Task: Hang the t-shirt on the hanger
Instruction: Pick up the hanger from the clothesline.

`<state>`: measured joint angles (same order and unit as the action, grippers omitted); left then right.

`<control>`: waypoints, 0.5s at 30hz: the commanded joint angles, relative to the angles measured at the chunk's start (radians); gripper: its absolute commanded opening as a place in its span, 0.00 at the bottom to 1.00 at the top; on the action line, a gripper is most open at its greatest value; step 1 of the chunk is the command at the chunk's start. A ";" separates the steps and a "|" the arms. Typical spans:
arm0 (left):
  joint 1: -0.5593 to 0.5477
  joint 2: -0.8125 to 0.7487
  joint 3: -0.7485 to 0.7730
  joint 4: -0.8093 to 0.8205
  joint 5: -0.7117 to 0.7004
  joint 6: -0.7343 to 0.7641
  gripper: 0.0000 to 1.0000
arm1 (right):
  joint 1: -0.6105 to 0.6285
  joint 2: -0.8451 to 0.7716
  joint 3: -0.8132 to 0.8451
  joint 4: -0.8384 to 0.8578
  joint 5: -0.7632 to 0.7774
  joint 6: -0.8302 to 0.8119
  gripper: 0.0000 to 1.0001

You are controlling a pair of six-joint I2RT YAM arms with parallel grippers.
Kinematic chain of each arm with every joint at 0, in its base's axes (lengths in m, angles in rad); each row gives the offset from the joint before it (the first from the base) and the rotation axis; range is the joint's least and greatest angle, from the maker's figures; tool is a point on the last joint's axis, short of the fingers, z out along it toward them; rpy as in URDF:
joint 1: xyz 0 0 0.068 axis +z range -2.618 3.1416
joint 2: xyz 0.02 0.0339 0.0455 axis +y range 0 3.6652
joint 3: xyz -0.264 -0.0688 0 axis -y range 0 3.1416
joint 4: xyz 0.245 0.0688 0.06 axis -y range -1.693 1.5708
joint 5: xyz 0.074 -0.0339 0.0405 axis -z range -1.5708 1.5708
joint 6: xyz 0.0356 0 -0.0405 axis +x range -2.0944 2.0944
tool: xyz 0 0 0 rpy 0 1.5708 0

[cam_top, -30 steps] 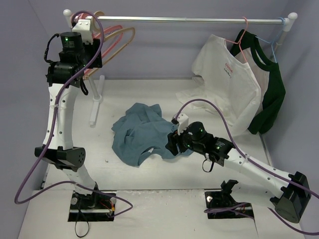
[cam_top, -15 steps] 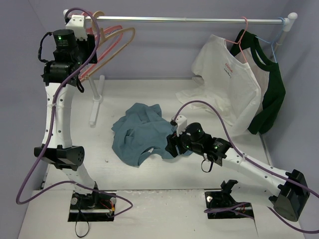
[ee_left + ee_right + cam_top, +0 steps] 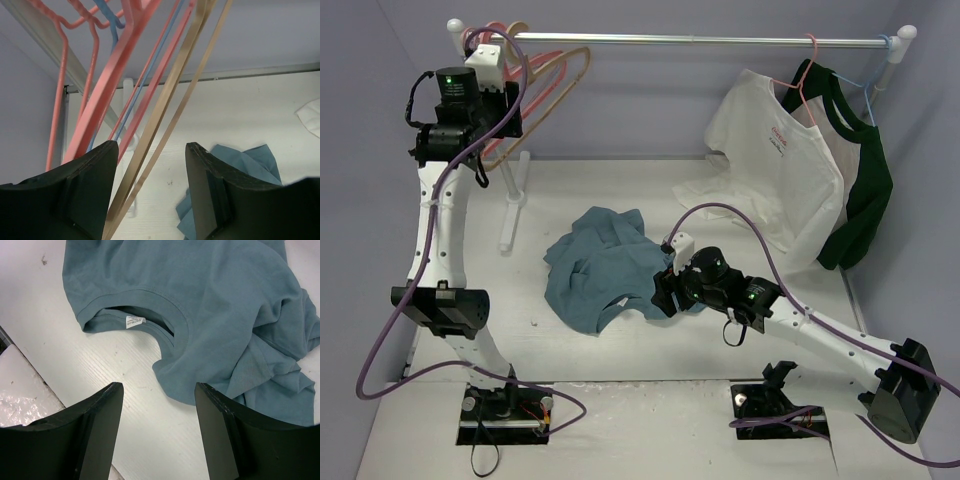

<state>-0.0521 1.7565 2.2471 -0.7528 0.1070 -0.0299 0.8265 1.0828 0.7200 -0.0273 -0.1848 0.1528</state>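
Observation:
The teal-blue t-shirt point(image 3: 600, 265) lies crumpled on the table's middle, its collar and label facing up in the right wrist view point(image 3: 210, 305). The tan hanger point(image 3: 578, 72) hangs on the rail's left end among pink hangers. My left gripper point(image 3: 516, 100) is raised at the hangers and open. In its wrist view point(image 3: 152, 147) the tan hanger's two thin bars point(image 3: 175, 90) pass between the jaws, close to the left finger. My right gripper point(image 3: 660, 290) is open and empty well above the table point(image 3: 159, 390), at the near edge of the shirt's collar.
A metal rail point(image 3: 700, 41) spans the back on white posts point(image 3: 515, 190). Pink hangers point(image 3: 535, 70) hang beside the tan one, with a blue one point(image 3: 112, 30). A white t-shirt point(image 3: 770, 170) and a dark green shirt point(image 3: 855, 180) hang at the right.
My left wrist swung left, then came back right and down by the hangers. My right gripper edged slightly down over the shirt's near edge. The shirt has not moved.

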 commanded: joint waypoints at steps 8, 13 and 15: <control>0.005 -0.028 -0.004 0.081 0.094 -0.018 0.55 | 0.006 -0.007 0.009 0.044 0.002 -0.001 0.60; 0.005 -0.008 0.008 0.081 0.109 -0.031 0.46 | 0.008 -0.009 0.013 0.040 0.010 -0.001 0.60; 0.005 -0.006 0.011 0.090 0.111 -0.038 0.43 | 0.006 -0.011 0.013 0.036 0.011 -0.001 0.60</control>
<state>-0.0521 1.7607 2.2250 -0.7486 0.1940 -0.0486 0.8265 1.0828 0.7200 -0.0277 -0.1841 0.1528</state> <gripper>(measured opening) 0.441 0.599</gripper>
